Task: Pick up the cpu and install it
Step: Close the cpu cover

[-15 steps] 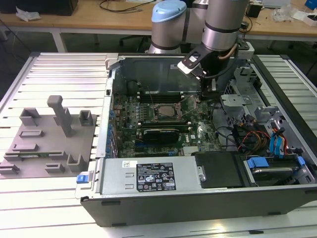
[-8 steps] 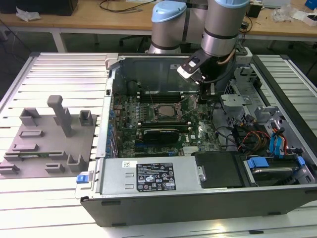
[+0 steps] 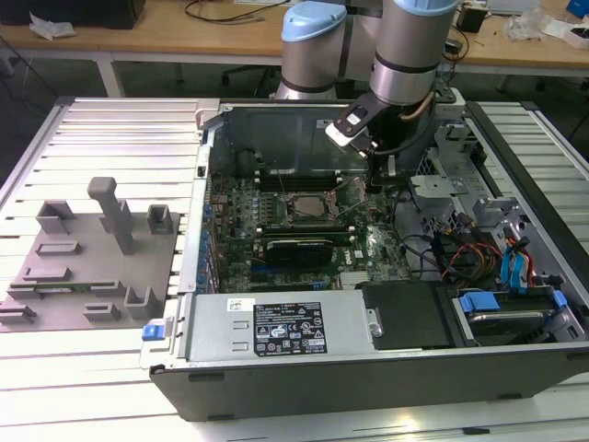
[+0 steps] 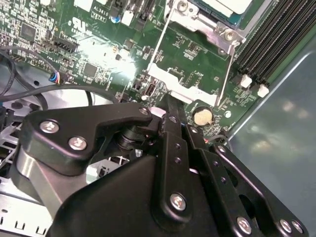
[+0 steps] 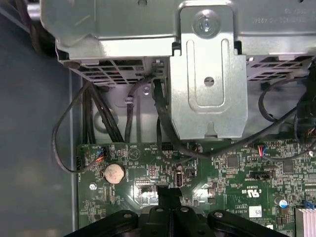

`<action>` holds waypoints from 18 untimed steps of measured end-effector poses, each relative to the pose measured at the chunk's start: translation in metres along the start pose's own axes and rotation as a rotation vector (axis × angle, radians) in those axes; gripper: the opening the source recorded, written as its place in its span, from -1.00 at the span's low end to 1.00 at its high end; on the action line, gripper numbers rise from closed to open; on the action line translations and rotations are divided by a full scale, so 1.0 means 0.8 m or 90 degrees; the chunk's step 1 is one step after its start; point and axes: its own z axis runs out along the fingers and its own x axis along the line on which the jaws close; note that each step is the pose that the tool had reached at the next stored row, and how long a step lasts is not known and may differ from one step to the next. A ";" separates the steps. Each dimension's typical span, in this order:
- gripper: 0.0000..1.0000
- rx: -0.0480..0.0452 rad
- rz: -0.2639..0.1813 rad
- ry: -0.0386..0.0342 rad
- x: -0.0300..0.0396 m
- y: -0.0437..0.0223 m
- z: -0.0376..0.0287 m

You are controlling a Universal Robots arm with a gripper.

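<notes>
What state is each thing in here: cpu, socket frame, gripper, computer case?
cpu, sitting in the socket, uncovered.
socket frame, swung open, off the cpu.
gripper, shut, tip at the socket frame's edge.
computer case, lying flat, side open.

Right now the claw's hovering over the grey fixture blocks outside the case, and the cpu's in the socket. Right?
Wrong place for the claw. It is inside the case, over the motherboard beside the socket; the second wrist view shows the green board right under it. The grey fixture blocks stand apart at the exterior view's left. The cpu does sit in the socket.
</notes>
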 end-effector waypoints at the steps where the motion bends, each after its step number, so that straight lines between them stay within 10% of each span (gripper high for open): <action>1: -0.79 0.0000 0.000 0.0006 0.0000 -0.0015 0.0000; 18: -0.79 -0.0159 0.000 0.0183 -0.0023 -0.0675 -0.0025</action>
